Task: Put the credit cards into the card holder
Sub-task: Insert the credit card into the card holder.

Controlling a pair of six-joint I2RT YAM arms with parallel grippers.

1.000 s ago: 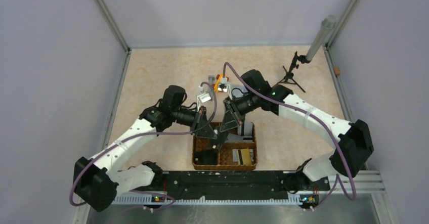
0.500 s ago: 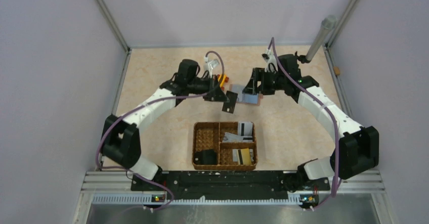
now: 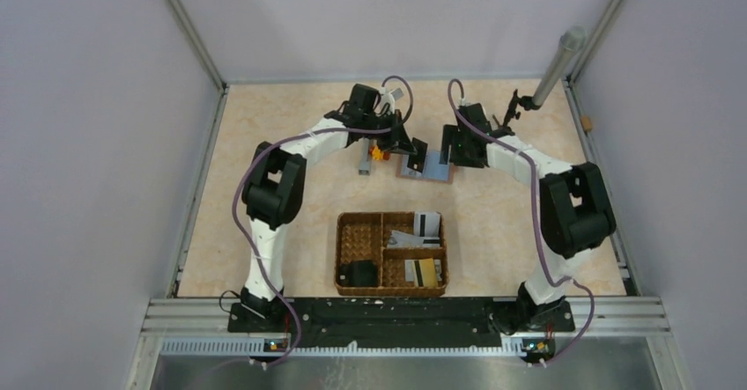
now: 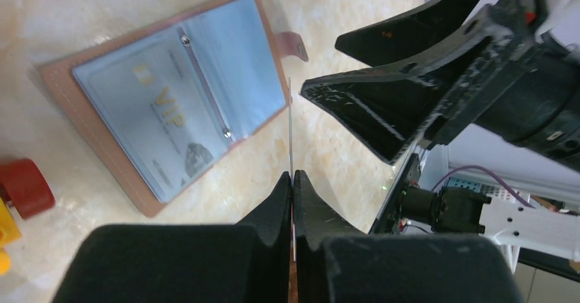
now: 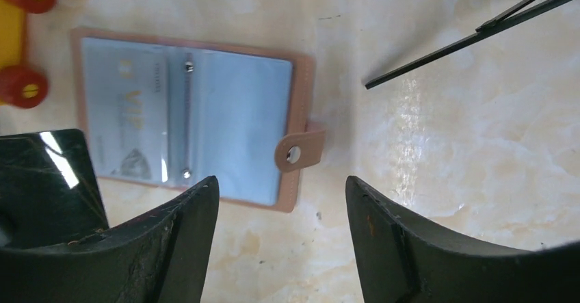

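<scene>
The card holder (image 5: 226, 125) lies opened flat on the far part of the tabletop (image 3: 264, 170), its light blue sleeves facing up and its snap tab (image 5: 298, 154) sticking out from one edge. A pale VIP card (image 4: 161, 104) shows through one sleeve. The left jaws are pressed fully together on a thin dark card (image 4: 290, 125), which stands on edge and reaches out past the jaw tips. It hangs close by the holder, and from the right wrist it overlaps the holder's corner on the side with the VIP card. Whether it touches the holder cannot be told. The right jaws stand wide apart with nothing between them, facing the left jaws across the holder. They hang over the tab-side edge, so the snap tab shows in the gap between their tips. A yellow toy (image 5: 24, 36) with red wheels sits just beside the holder on the side away from the tab, and a black tripod leg (image 5: 472, 40) crosses the tabletop beyond the tab. Well apart, near the arm bases, a woven basket (image 3: 357, 236) holds a white card (image 3: 427, 223) with a black stripe, a grey card (image 3: 403, 239), a gold card (image 3: 428, 272) and a black block (image 3: 357, 273).
</scene>
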